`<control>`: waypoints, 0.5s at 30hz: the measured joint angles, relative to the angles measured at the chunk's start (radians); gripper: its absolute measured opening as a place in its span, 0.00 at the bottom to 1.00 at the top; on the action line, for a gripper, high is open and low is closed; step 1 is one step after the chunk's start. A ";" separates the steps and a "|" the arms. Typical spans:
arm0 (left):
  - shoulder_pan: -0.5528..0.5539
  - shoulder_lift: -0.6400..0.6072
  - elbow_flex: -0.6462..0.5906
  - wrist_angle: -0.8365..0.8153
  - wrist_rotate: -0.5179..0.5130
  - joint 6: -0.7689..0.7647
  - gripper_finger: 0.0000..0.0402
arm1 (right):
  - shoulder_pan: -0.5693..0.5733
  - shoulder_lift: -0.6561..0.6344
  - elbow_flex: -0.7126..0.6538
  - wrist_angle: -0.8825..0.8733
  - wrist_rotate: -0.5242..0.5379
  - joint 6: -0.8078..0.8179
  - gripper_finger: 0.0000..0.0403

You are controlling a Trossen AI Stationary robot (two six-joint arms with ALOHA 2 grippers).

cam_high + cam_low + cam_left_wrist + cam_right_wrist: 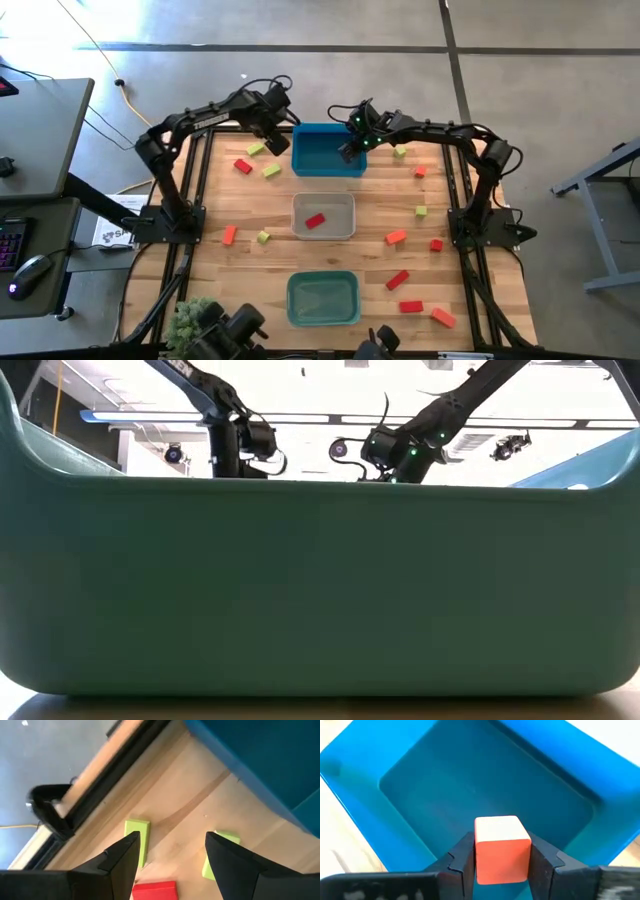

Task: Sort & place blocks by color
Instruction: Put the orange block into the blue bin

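Note:
My right gripper (501, 846) is shut on an orange cube (502, 832) above the blue bin (370, 795), over that bin's right part (350, 152) at the table's far edge. My left gripper (172, 840) is open and hovers beside the blue bin's far left corner (278, 138). Below it two yellow-green blocks (138, 837) (220, 857) and a red block (155, 890) lie flat on the wood. One red block (315, 220) lies in the clear-grey bin (300, 200). Other red, orange and yellow-green blocks lie scattered, mostly on the table's right half. My right gripper pinches the orange cube between its two fingers (465, 855), one on each opposite side face (479, 855). The fingers come from above, pointing down into the blue bin. The cube is lifted clear over the bin's inside, its upper face level.
The teal bin (323, 298) stands near the table's near edge and its wall (320, 590) fills the low view. Blocks lie right of the bins, such as red (397, 279) and orange (443, 317); an orange (229, 235) and a yellow-green one (264, 237) lie left. A plant (195, 322) stands at the near left corner.

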 joint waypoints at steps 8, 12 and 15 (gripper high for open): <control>-0.013 0.095 0.000 -0.075 0.038 0.034 0.53 | 0.000 -0.001 0.000 -0.012 0.001 0.007 0.27; -0.038 0.110 0.000 -0.117 0.050 0.045 0.53 | -0.001 -0.001 0.000 -0.012 0.001 0.007 0.27; -0.060 0.112 0.000 -0.118 0.069 0.050 0.53 | -0.001 -0.001 0.000 -0.012 0.001 0.000 0.27</control>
